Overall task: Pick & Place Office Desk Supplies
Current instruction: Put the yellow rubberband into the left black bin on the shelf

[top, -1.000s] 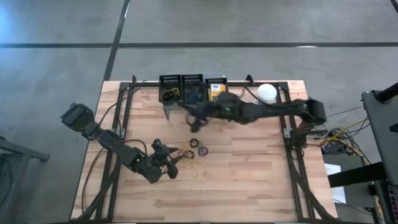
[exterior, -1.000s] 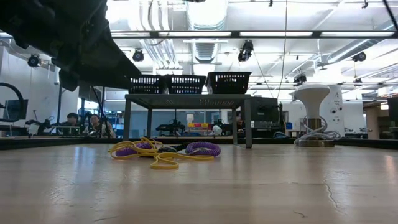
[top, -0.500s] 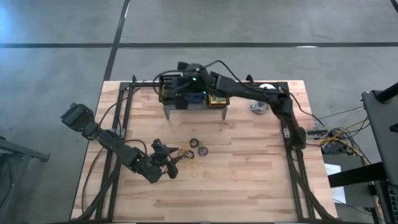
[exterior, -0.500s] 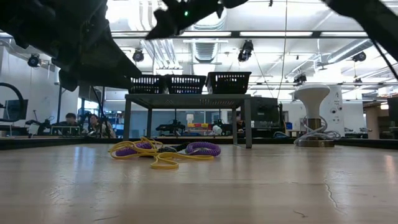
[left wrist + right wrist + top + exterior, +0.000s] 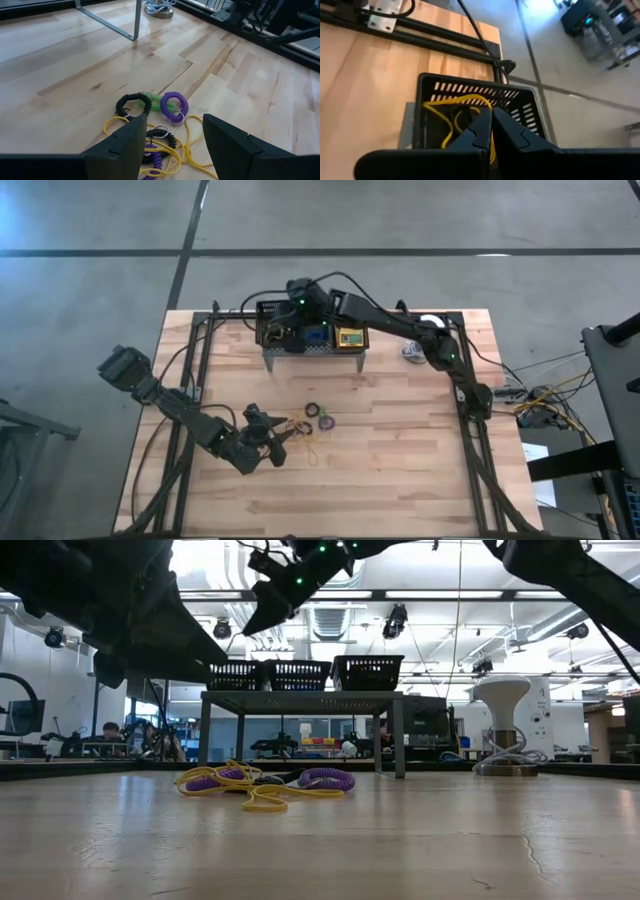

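Black mesh basket (image 5: 427,85) rim sits just under the closed right gripper (image 5: 490,125).

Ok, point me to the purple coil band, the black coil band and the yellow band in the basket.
purple coil band (image 5: 174,106): left wrist view, on the loop's coiled upper side.
black coil band (image 5: 134,102): left wrist view, on the top arc.
yellow band (image 5: 451,103): right wrist view, on its strand inside the black basket (image 5: 520,100).

Yellow bands (image 5: 187,150); purple coil (image 5: 174,106) – black coil (image 5: 133,103); pale wood table (image 5: 400,450).
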`<control>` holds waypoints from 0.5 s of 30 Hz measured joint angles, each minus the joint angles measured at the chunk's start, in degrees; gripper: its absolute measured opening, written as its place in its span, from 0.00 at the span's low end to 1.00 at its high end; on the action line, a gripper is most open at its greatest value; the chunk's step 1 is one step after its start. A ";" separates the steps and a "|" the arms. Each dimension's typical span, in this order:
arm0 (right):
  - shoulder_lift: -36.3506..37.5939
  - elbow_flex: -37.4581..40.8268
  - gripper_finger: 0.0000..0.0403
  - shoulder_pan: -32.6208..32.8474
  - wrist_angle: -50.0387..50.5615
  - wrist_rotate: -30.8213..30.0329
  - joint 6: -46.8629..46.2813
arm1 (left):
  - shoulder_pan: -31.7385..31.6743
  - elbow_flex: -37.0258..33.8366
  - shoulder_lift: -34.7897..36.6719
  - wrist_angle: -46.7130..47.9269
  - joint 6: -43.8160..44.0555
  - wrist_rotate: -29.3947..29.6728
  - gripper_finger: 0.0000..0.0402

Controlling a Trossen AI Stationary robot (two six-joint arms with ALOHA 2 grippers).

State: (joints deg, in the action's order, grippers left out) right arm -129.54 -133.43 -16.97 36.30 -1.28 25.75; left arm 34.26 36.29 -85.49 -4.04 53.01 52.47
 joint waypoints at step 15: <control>0.27 0.04 0.07 -0.07 1.46 0.26 -4.92 | 0.04 0.00 0.00 -0.03 0.59 -0.04 0.50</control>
State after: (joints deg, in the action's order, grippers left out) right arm -129.27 -133.38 -17.04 37.76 -1.02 20.82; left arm 34.30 36.29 -85.49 -4.07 53.60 52.42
